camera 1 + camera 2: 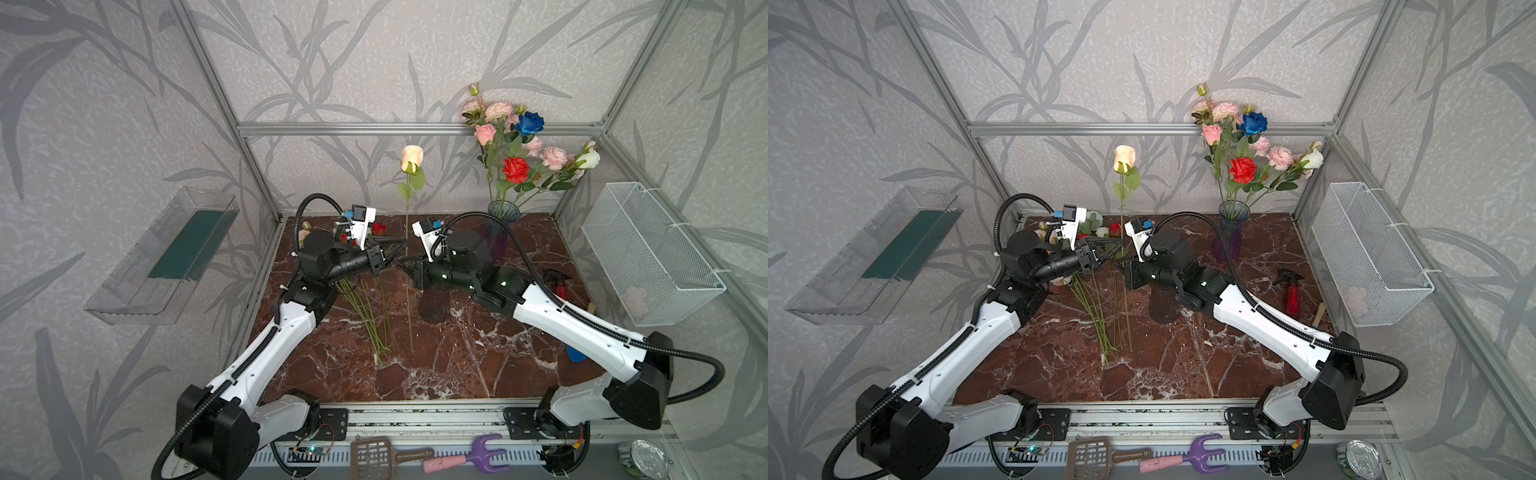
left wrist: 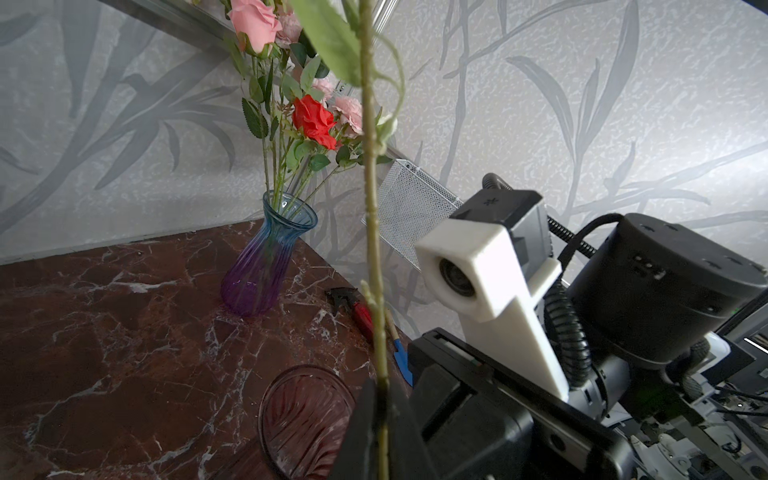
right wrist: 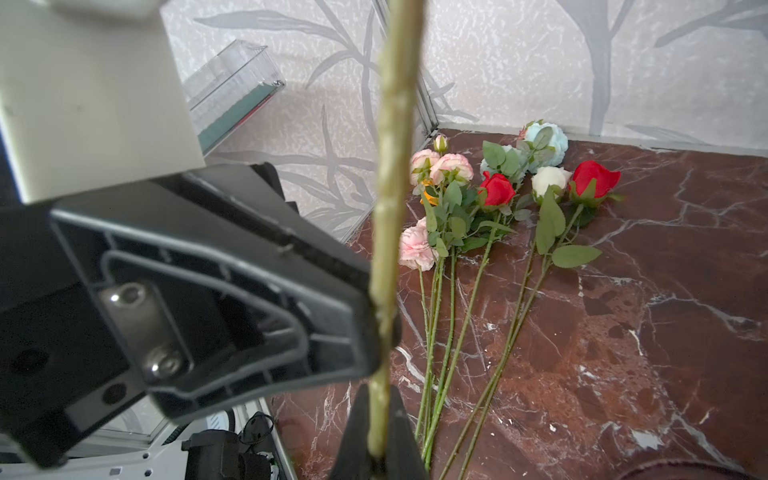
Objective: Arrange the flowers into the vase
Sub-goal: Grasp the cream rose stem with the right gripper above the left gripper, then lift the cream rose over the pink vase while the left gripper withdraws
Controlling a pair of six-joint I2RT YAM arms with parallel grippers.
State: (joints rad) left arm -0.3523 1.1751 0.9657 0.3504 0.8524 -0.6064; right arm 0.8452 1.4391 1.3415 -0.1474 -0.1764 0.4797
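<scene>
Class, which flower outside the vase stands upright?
The peach rose, held by the right gripper; the other loose flowers lie flat on the table.

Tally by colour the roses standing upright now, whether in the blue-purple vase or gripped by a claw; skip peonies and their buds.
Pink rose: 1
Blue rose: 1
Red rose: 1
White rose: 1
Peach rose: 1
Total: 5
</scene>
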